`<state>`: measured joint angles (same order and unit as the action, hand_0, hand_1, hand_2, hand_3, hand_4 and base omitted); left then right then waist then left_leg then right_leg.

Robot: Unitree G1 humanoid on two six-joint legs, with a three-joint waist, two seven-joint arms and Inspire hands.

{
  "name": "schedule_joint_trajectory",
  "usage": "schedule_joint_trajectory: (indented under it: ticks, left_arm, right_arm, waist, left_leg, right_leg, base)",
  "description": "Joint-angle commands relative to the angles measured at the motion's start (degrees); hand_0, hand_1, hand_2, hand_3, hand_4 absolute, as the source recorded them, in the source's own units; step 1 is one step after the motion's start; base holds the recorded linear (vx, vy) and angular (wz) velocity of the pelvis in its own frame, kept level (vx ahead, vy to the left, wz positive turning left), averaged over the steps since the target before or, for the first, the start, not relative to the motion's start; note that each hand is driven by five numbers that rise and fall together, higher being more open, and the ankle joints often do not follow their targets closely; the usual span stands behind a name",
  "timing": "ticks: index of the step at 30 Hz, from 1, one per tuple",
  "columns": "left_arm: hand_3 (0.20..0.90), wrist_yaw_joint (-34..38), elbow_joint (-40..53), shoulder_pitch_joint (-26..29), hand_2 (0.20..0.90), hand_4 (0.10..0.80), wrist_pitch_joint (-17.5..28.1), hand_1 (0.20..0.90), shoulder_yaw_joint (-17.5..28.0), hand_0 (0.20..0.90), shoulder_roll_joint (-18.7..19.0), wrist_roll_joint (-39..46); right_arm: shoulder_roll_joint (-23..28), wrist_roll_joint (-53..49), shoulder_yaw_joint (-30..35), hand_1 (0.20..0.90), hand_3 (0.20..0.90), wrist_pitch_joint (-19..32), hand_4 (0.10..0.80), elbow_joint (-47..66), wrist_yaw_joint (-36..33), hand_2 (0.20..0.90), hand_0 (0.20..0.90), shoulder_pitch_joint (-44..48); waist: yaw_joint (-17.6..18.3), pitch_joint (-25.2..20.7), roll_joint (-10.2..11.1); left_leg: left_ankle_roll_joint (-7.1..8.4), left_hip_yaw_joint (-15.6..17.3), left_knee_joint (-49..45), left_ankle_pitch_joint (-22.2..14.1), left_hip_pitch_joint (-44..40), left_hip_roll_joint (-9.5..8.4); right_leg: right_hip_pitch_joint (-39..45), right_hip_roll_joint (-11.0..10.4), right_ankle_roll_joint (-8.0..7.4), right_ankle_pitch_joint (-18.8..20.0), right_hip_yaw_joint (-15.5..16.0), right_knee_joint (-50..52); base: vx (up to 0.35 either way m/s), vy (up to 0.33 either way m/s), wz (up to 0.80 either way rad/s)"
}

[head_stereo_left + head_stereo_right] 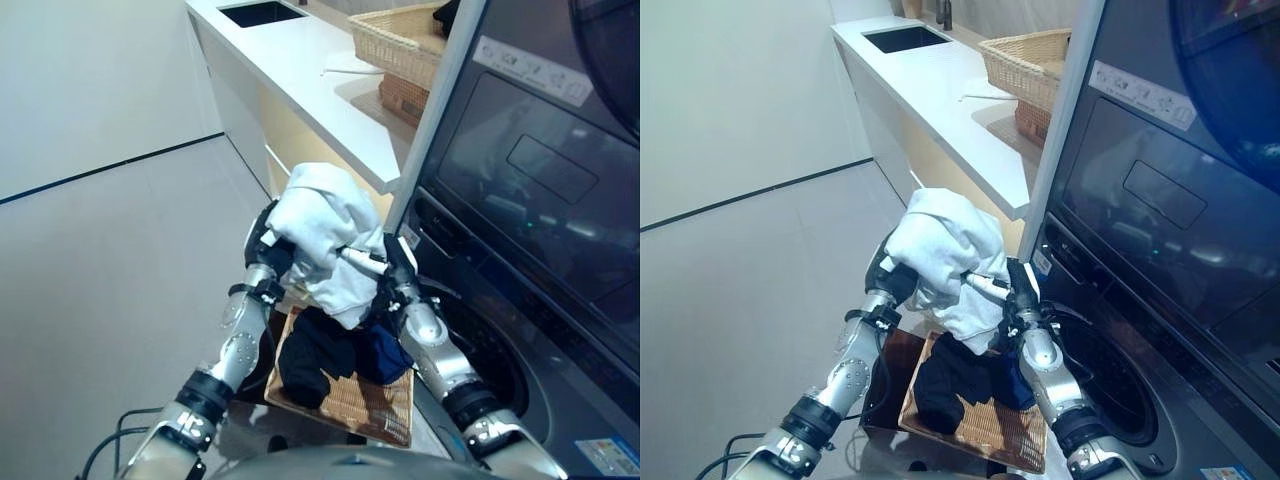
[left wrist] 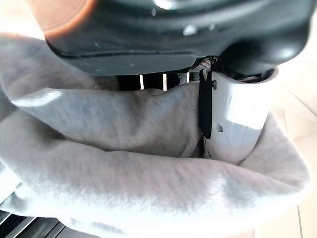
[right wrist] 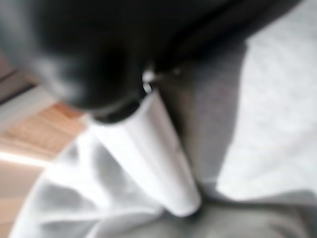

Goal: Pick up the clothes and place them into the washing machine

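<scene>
A white garment (image 1: 325, 235) is held up between both hands, above the shallow wicker basket (image 1: 355, 405). My left hand (image 1: 268, 245) grips its left side, thumb (image 2: 237, 119) pressed into the cloth (image 2: 124, 148). My right hand (image 1: 392, 270) grips its right side, white-covered thumb (image 3: 158, 158) on the cloth (image 3: 277, 124). Dark clothes (image 1: 315, 355) and a navy piece (image 1: 385, 355) lie in the basket. The washing machine (image 1: 520, 330) stands right, its round opening (image 1: 480, 350) beside my right arm.
A white counter (image 1: 300, 70) with a dark sink (image 1: 260, 12) runs along the back, carrying a wicker basket (image 1: 400, 40) on a brown box. Pale floor (image 1: 100, 270) lies to the left. The low dark brown box (image 1: 890, 385) supports the shallow basket.
</scene>
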<state>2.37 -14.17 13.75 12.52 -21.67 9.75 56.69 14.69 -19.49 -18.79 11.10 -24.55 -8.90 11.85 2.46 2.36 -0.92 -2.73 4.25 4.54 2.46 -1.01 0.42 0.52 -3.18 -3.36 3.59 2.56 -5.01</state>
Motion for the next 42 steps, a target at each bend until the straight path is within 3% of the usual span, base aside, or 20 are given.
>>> schedule_joint_trajectory:
  ticks: [1, 7, 8, 9, 10, 31, 42]
  left_arm:
    - [0.2, -3.8, 5.4, 8.5, 0.2, 0.3, 3.1, 0.2, -3.3, 0.2, -1.5, -1.3]
    - [0.2, -4.6, 6.0, 8.4, 0.2, 0.3, 2.3, 0.2, -4.3, 0.2, -1.6, -0.3]
    - [0.2, -4.8, 5.8, 8.3, 0.2, 0.3, 2.2, 0.2, -4.5, 0.2, -1.7, 0.1]
    - [0.2, -4.8, 5.8, 8.3, 0.2, 0.3, 2.2, 0.2, -4.5, 0.2, -1.7, 0.1]
    - [0.2, -4.8, 5.8, 8.3, 0.2, 0.3, 2.1, 0.2, -4.5, 0.2, -1.7, 0.5]
    - [0.2, -9.3, 8.4, 7.4, 0.2, 0.3, -0.8, 0.2, -5.0, 0.2, -0.2, 5.9]
    - [0.2, -12.8, 7.7, 7.6, 0.2, 0.3, -2.6, 0.2, -5.7, 0.2, -0.2, 8.7]
  right_arm:
    - [-2.2, 1.8, 0.6, 0.2, 0.2, 5.6, 0.3, 0.8, -0.7, 0.2, 0.2, 9.2]
    - [-2.3, 1.1, 0.4, 0.2, 0.2, 5.6, 0.3, 1.0, -0.6, 0.2, 0.2, 9.3]
    - [-2.3, 0.8, 0.1, 0.403, 0.403, 5.5, 0.445, 1.1, -0.1, 0.403, 0.403, 9.3]
    - [-2.3, 0.8, 0.1, 0.724, 0.724, 5.5, 0.675, 1.1, -0.1, 0.724, 0.724, 9.3]
    - [-2.2, 0.8, 0.0, 0.9, 0.9, 5.4, 0.8, 1.2, 0.0, 0.9, 0.9, 9.3]
    - [1.0, 3.2, 1.7, 0.9, 0.9, 4.8, 0.8, 0.7, 2.7, 0.9, 0.9, 9.0]
    - [3.4, 0.9, 2.5, 0.9, 0.9, 4.6, 0.8, -2.8, 7.7, 0.9, 0.9, 10.8]
  waist:
    - [-0.3, -5.7, 1.8]
    - [-0.3, -5.6, 1.7]
    - [-0.2, -5.6, 1.7]
    - [-0.2, -5.6, 1.7]
    - [-0.2, -5.7, 1.7]
    - [-0.4, -5.9, 1.8]
    - [-0.7, -6.2, 1.9]
  left_leg:
    - [2.41, -0.9, -1.1, -4.5, -0.8, -0.28]
    - [2.39, -0.8, -1.1, -4.4, -0.7, -0.32]
    - [2.4, -0.7, -1.1, -4.4, -0.7, -0.35]
    - [2.4, -0.7, -1.1, -4.4, -0.7, -0.35]
    - [2.4, -0.7, -1.1, -4.5, -0.7, -0.35]
    - [2.41, -1.0, -0.9, -4.4, -1.0, -0.37]
    - [2.46, -1.6, -0.9, -4.3, -1.0, -0.31]
  right_leg:
    - [0.8, -1.5, -1.66, -2.9, 2.1, 0.6]
    - [0.6, -1.5, -1.69, -2.8, 2.0, 0.6]
    - [0.6, -1.5, -1.68, -2.7, 2.0, 0.6]
    - [0.6, -1.5, -1.68, -2.7, 2.0, 0.6]
    - [0.7, -1.5, -1.7, -2.7, 2.0, 0.6]
    - [1.0, -1.4, -1.79, -2.7, 2.1, 0.2]
    - [1.2, -1.4, -1.78, -2.8, 2.5, 0.3]
  base:
    - [0.0, 0.0, 0.0]
    - [0.0, 0.0, -0.01]
    - [0.002, 0.0, -0.04]
    - [0.002, -0.001, -0.03]
    - [0.0, 0.0, 0.0]
    - [0.0, 0.0, 0.01]
    - [-0.001, -0.003, 0.03]
